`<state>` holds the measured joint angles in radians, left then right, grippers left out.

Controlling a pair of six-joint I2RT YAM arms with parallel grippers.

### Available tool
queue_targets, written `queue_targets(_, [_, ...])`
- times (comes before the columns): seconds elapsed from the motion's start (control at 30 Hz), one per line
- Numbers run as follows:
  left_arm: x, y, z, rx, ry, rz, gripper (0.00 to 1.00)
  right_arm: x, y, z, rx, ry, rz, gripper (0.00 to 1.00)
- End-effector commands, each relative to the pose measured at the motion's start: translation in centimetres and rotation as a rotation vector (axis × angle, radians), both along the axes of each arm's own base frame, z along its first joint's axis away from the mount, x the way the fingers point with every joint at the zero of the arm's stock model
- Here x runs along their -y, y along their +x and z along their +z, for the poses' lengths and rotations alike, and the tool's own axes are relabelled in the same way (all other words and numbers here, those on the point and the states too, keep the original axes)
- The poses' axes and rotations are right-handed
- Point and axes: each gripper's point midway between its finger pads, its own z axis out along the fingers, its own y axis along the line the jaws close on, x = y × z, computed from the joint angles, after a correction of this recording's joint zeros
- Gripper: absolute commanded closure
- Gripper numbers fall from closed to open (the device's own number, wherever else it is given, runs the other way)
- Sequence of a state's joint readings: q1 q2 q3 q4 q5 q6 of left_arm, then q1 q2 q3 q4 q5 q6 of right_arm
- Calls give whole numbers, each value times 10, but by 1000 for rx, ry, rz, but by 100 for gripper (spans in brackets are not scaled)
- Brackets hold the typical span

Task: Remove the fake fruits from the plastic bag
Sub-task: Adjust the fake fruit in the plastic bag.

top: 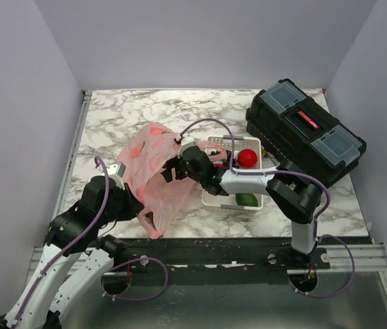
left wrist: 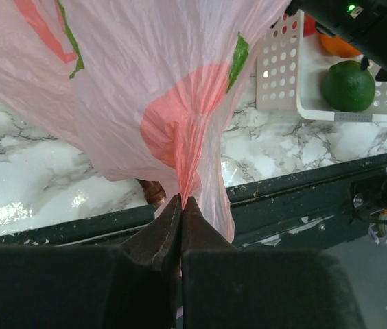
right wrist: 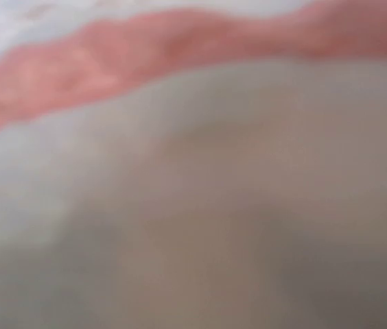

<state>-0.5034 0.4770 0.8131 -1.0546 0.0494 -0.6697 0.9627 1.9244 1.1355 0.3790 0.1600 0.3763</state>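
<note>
The pink plastic bag [top: 151, 168] hangs lifted over the marble table. My left gripper [left wrist: 181, 200] is shut on a gathered bottom corner of it, near the table's front edge [top: 138, 211]. From the right, my right gripper [top: 171, 171] is pushed against the bag's side; its fingers are open, and its wrist view is filled with blurred pink film [right wrist: 180, 41]. A red apple [top: 248, 157] and a dark green fruit [top: 248, 199] lie in the white tray [top: 210, 200]. The left wrist view also shows the green fruit [left wrist: 348, 86] and an orange [left wrist: 337, 46] in the tray [left wrist: 279, 68].
A black toolbox [top: 305, 130] stands at the back right, just behind the tray. The right arm's links [top: 248, 181] stretch across the tray. A dark metal rail [top: 248, 250] runs along the table's near edge.
</note>
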Motion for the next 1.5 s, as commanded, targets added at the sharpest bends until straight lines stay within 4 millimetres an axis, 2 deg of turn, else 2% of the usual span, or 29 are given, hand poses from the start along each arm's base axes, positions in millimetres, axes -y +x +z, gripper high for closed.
queue_targets(0.0, [8, -3, 16, 41, -42, -52, 100, -33, -10, 7, -7, 97, 64, 17])
queue_targets(0.07, [10, -3, 13, 28, -42, -63, 100, -35, -2, 3, 3, 104, 29, 9])
queue_targets(0.17, [14, -3, 9, 14, -51, -79, 100, -44, 5, 3, 11, 124, 19, 5])
queue_targets(0.27, [16, -3, 7, 9, -51, -89, 100, -42, 21, 3, 29, 142, -66, 0])
queue_targets(0.4, [16, -2, 4, 5, -31, -104, 100, -45, 38, 6, 67, 171, -138, 0])
queue_targets(0.53, [13, -2, 2, 3, -8, -113, 100, -60, 42, 10, 87, 220, -111, 0])
queue_targets(0.87, [11, 0, 0, 13, 14, -116, 100, -75, 55, 7, 121, 238, -118, 0])
queue_targets(1.07, [13, 2, 2, 22, 12, -123, 100, -91, 50, 8, 88, 308, -72, 0])
queue_targets(1.23, [13, 2, 3, 26, 10, -126, 100, -82, 34, 27, 58, 453, -68, 0])
queue_targets(1.33, [12, 2, 4, 35, 9, -116, 100, -78, 20, 33, 55, 480, -53, 0])
queue_targets(1.47, [9, 3, 6, 38, 12, -97, 100, -75, 0, 30, 42, 446, -20, 0])
